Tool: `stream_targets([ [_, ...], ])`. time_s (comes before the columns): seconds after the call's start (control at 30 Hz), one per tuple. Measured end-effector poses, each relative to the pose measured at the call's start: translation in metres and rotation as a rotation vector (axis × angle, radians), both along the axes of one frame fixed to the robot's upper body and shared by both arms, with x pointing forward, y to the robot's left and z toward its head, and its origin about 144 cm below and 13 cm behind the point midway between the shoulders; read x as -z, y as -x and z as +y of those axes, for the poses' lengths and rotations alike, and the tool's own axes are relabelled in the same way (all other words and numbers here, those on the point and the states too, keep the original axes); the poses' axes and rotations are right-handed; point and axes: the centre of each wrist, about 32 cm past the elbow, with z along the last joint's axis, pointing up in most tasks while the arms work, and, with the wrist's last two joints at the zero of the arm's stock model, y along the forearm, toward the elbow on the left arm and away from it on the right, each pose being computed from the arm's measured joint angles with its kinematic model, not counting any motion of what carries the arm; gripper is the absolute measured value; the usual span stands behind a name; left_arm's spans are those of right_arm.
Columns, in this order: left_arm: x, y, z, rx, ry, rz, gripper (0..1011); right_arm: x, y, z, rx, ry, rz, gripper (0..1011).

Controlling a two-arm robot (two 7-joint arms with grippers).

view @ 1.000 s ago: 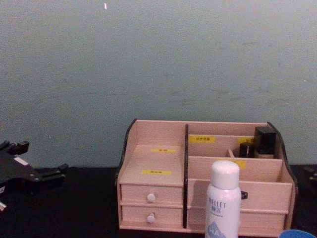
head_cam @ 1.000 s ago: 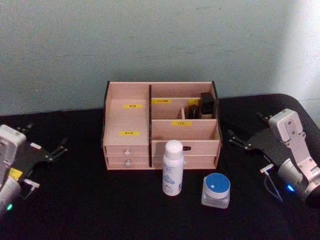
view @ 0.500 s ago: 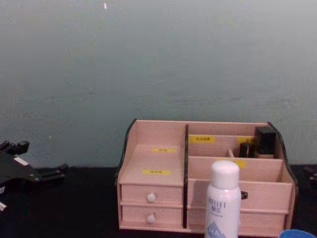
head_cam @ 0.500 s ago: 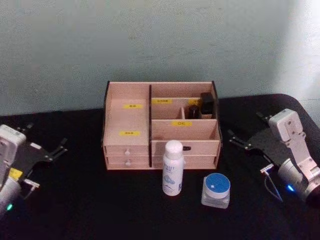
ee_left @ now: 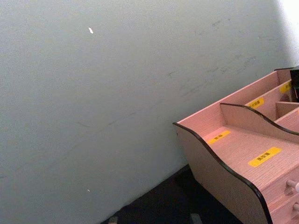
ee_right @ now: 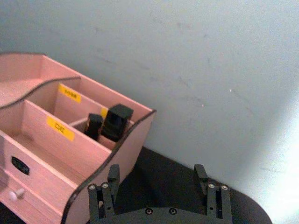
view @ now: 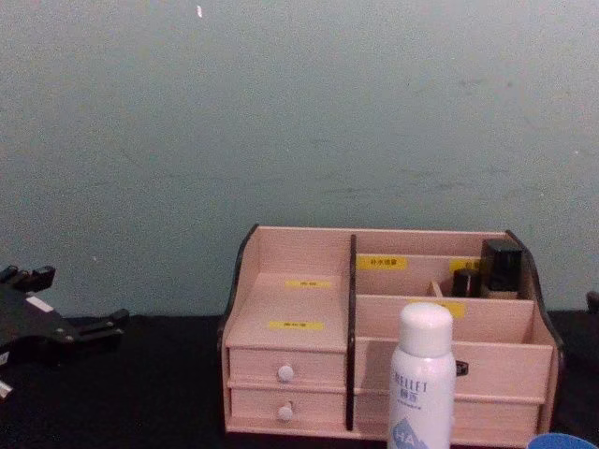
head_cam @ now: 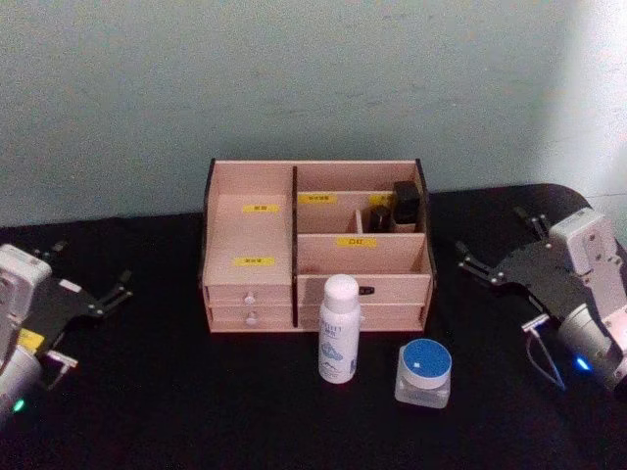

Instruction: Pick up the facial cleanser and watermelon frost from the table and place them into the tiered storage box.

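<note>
The facial cleanser (head_cam: 339, 329), a tall white bottle with a rounded cap, stands upright on the black table just in front of the tiered storage box (head_cam: 235, 235). The chest view shows the same bottle (view: 423, 374) close up. To its right sits the watermelon frost (head_cam: 423, 372), a squat clear jar whose blue lid (view: 562, 441) peeks in at the chest view's lower edge. My left gripper (head_cam: 93, 264) hangs open at the far left, well away from both. My right gripper (head_cam: 493, 237) is open to the right of the box, its fingers (ee_right: 112, 176) spread with nothing between them.
Two small black-capped bottles (head_cam: 405, 204) stand in the box's rear right compartment (ee_right: 114, 122). The pink box's left side wall (ee_left: 219, 172) and drawers with white knobs (view: 285, 373) face me. A pale green wall rises behind the table. Black tabletop lies on both sides of the box.
My right arm has risen a little. The left arm, bottle and jar have stayed where they were.
</note>
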Motion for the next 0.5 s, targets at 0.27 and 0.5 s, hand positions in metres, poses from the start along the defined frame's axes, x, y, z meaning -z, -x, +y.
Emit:
stream_targets([
  [0.27, 0.000, 0.000, 0.000, 0.000, 0.000, 0.000, 1001, -0.012, 0.017, -0.007, -0.112, -0.053, -0.039, 1002],
  [0.5, 0.000, 0.000, 0.000, 0.000, 0.000, 0.000, 1001, -0.018, 0.032, -0.010, -0.289, -0.085, -0.050, 1002],
])
